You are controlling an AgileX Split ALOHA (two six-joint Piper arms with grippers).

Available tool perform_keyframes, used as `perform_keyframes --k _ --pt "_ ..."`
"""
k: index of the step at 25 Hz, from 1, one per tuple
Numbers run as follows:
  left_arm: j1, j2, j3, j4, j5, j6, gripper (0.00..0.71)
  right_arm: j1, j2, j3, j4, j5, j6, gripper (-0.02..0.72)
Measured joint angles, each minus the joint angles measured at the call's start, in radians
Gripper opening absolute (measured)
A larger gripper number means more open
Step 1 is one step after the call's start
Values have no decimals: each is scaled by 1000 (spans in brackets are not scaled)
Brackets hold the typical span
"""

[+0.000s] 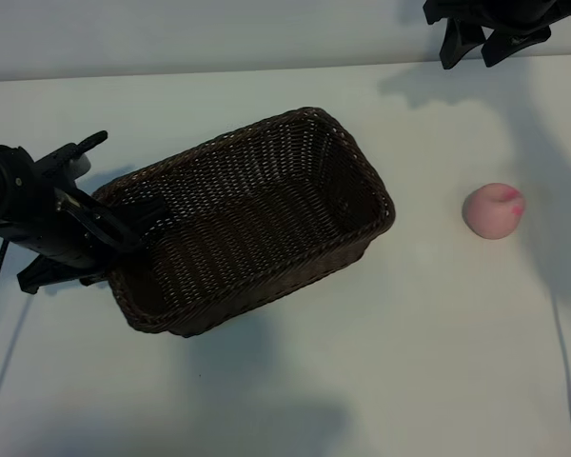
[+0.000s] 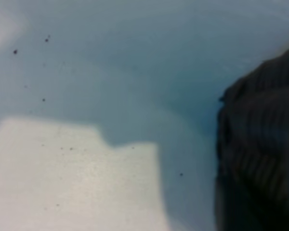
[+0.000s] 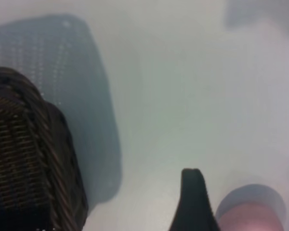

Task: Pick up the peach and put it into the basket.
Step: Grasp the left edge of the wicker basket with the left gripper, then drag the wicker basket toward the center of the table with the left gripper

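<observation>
While the exterior view takes in the whole white worktop (image 1: 295, 381), we note that each wrist view gives only a fragment. Item one: the basket (image 1: 247, 224), rectangular, dark-brown woven wicker with sloping sides and a braided rim, set at a slant left of centre; we see nothing inside it. Item two: the peach (image 1: 494, 210), small, round, matte pale pink with a deeper pink blush, resting on the worktop well apart from the basket, to its right. Item three: the left gripper (image 1: 138, 221), at the basket's left end, jaws over the rim there; whether they pinch the wicker or merely straddle it we cannot tell. Item four: the right gripper (image 1: 481, 43), high at the far right edge, jaws spread, holding nothing.

From the right wrist view we gain the weave close up on a basket corner (image 3: 29, 163), one dark fingertip (image 3: 192, 202) and the peach (image 3: 253, 216) just beside it. From the left wrist view we gain only shadowed worktop (image 2: 62, 183) and a blurred dark wicker wall (image 2: 260, 154).
</observation>
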Motion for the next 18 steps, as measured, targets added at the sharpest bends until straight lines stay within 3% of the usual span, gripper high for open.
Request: perform_keyframes --k 9,18 --pt "0 0 -3 -54 -12 73 152 0 0 0 0 0 0 503" --pt "0 1 -182 -158 147 327 152 0 0 0 0 0 0 503"
